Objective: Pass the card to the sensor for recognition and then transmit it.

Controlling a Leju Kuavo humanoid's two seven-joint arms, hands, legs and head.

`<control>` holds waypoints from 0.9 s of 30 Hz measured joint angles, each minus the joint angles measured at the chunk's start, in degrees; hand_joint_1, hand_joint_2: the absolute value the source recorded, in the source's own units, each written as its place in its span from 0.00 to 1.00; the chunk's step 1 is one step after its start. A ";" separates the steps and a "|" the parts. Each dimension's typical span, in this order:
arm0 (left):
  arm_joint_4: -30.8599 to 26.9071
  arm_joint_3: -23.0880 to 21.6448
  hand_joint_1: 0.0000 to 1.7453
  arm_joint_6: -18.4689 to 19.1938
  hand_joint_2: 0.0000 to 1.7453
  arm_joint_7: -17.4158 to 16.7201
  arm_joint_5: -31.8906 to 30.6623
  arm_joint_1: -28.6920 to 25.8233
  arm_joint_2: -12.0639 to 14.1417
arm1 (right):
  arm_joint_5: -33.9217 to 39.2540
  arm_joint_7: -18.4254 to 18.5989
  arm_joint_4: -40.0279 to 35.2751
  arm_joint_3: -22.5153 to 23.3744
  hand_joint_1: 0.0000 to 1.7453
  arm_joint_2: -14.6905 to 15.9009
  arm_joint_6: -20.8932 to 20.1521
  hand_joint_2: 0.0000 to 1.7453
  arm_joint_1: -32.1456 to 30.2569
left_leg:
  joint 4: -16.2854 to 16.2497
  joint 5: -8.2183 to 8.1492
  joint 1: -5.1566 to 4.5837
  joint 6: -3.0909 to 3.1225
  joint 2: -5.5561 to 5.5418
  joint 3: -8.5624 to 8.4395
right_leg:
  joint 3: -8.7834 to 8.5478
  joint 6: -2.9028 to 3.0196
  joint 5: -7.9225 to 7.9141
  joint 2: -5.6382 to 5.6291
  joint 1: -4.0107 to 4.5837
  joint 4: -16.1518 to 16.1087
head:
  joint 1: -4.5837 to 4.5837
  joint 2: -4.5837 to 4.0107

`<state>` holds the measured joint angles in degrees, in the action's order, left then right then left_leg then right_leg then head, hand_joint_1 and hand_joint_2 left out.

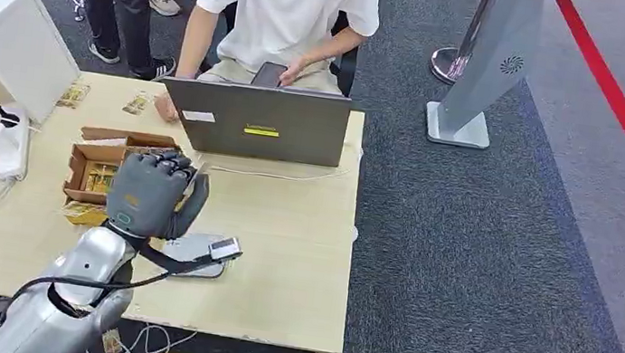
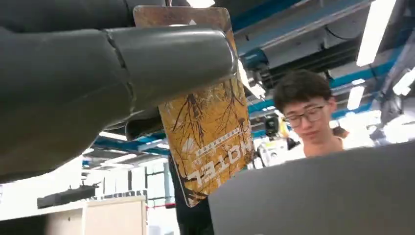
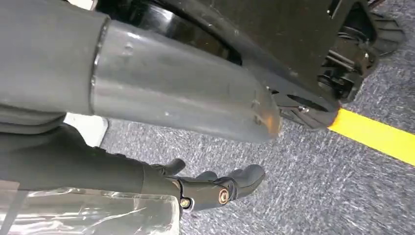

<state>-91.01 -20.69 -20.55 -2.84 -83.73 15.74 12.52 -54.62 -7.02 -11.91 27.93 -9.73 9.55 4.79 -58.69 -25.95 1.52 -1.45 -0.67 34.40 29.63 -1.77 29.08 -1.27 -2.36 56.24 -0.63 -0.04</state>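
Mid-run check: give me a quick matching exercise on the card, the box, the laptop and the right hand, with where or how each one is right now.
Things:
1. card
2. box
3. laptop
4. right hand

States:
A. hanging over grey carpet, holding nothing
B. open on the table, beside the left hand
C. at the table's far edge, in front of a seated person
D. held in the left hand

Pairs: 1-D, 2-B, 3-C, 4-A
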 joint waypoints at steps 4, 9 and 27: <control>-1.10 -2.65 1.00 9.85 0.00 -1.42 0.83 -0.91 1.11 | 0.26 -0.20 0.00 0.74 0.00 0.00 0.68 0.00 -0.21 | 0.00 0.04 0.00 0.01 -0.01 -0.01 | -0.02 0.00 -0.01 0.03 0.00 0.01 | 0.02 0.00; -0.59 -4.01 1.00 13.08 0.00 -2.58 1.07 -0.92 2.16 | 0.37 -0.20 0.00 1.05 0.00 0.00 0.72 0.00 -0.57 | 0.00 0.07 0.00 0.03 -0.02 0.00 | -0.02 0.00 -0.03 0.04 0.00 0.02 | 0.00 0.00; 6.31 -5.84 1.00 17.78 0.00 -7.72 -2.10 -0.73 0.63 | -0.18 0.15 0.02 2.12 0.00 0.00 0.92 0.00 -1.14 | -0.01 0.06 0.00 0.03 -0.02 0.00 | -0.01 0.00 -0.03 0.02 0.00 0.02 | 0.00 0.00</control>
<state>-84.69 -26.53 -2.77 -10.56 -85.83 15.01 13.16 -54.80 -6.86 -11.89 30.05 -9.73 10.47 3.65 -58.70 -25.88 1.52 -1.43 -0.68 34.39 29.62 -1.77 29.05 -1.25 -2.36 56.25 -0.63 -0.04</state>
